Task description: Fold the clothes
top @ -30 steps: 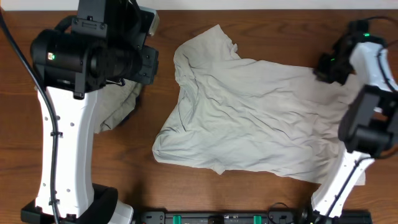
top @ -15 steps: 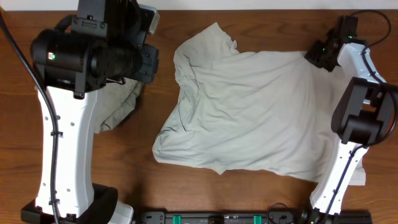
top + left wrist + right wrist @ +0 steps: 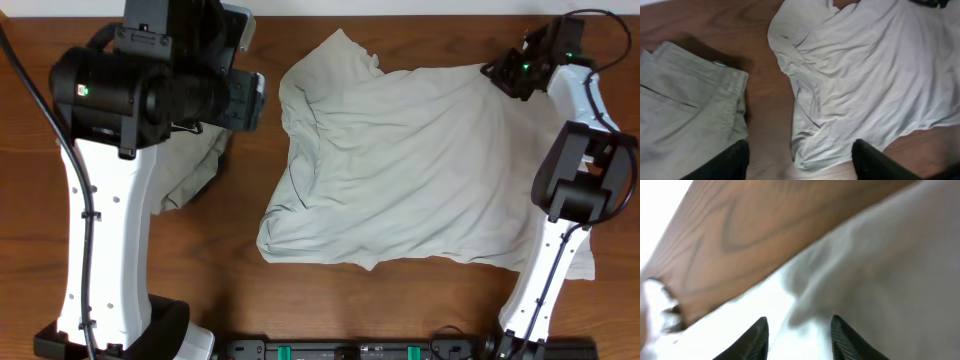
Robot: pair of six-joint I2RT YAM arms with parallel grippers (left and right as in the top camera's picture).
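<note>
So the overhead shot gives the whole T-shirt (image 3: 410,170) spread wrinkly across the worktop (image 3: 235,295), but the left arm hides most of the trousers (image 3: 685,115). The left wrist view shows them beside the shirt, bare wood between. Left gripper (image 3: 800,162) hangs released near the shirt's upper left side. Right gripper (image 3: 797,332) sits at its far edge, fingers (image 3: 756,335) parted, blurry fabric beneath

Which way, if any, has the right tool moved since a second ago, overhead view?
Yes. Judged against the table's far edge, the right tool has gone up-frame toward it, and the T-shirt's far edge went along.
</note>
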